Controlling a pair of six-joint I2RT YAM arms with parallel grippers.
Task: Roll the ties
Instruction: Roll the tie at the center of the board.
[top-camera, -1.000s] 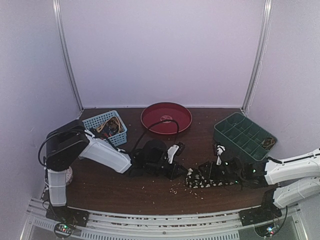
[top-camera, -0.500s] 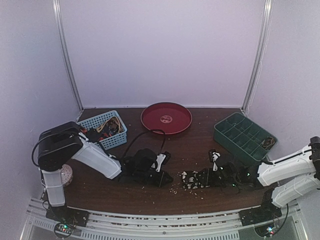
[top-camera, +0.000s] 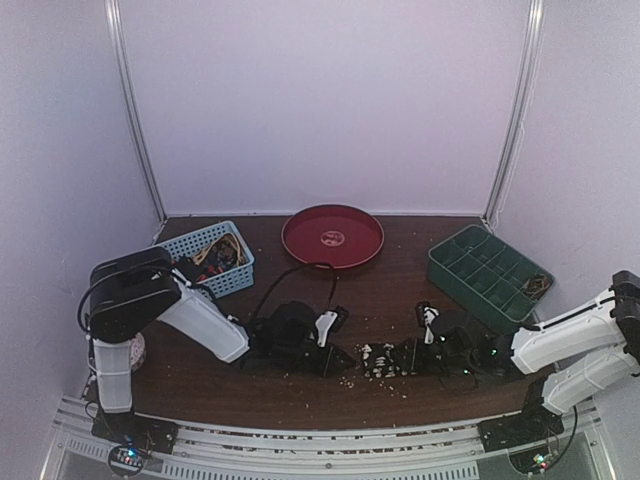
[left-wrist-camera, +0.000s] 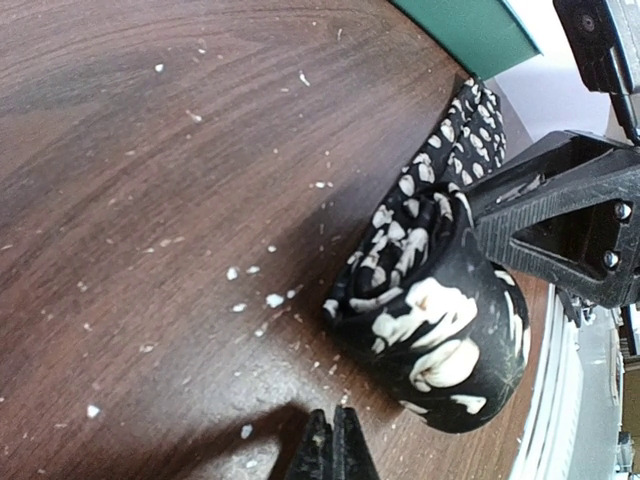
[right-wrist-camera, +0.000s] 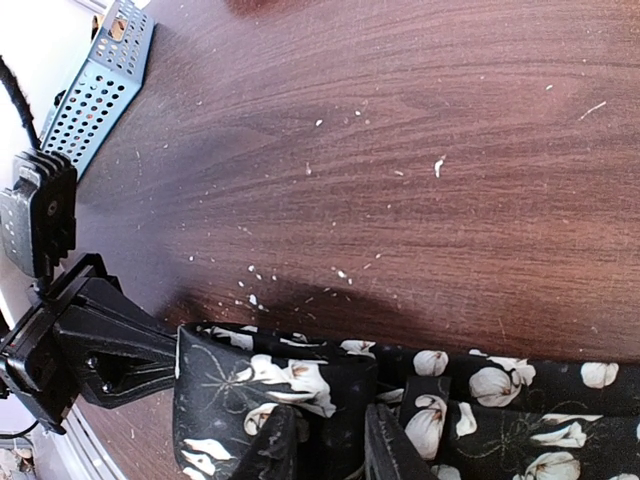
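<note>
- A dark tie with white flowers (top-camera: 385, 360) lies on the brown worktop (top-camera: 400, 300), close to its near edge and a little right of the middle, between the two arms.
- The left wrist view shows the tie's (left-wrist-camera: 430, 320) near end wound into a loose roll, with the rest trailing flat towards the top edge.
- The right gripper (right-wrist-camera: 330, 415) has its jaws drawn in narrow on the tie (right-wrist-camera: 480, 385), with a fold of fabric pinched between them just beside the roll.
- The left gripper (left-wrist-camera: 335, 450) is fully closed and holds nothing, its tips pointing at the roll from just short of it.
- From above, the left gripper (top-camera: 340, 360) and right gripper (top-camera: 415, 358) face each other low over the worktop.
- Pale crumbs (left-wrist-camera: 274, 300) are scattered across the wood around the tie.
- A blue basket (top-camera: 237, 272) at the far left corner holds other ties (top-camera: 215, 255), dark and orange.
- A round red tray (top-camera: 333, 236) sits at the middle of the far edge.
- A green divided tray (top-camera: 470, 262) sits towards the far right corner.
</note>
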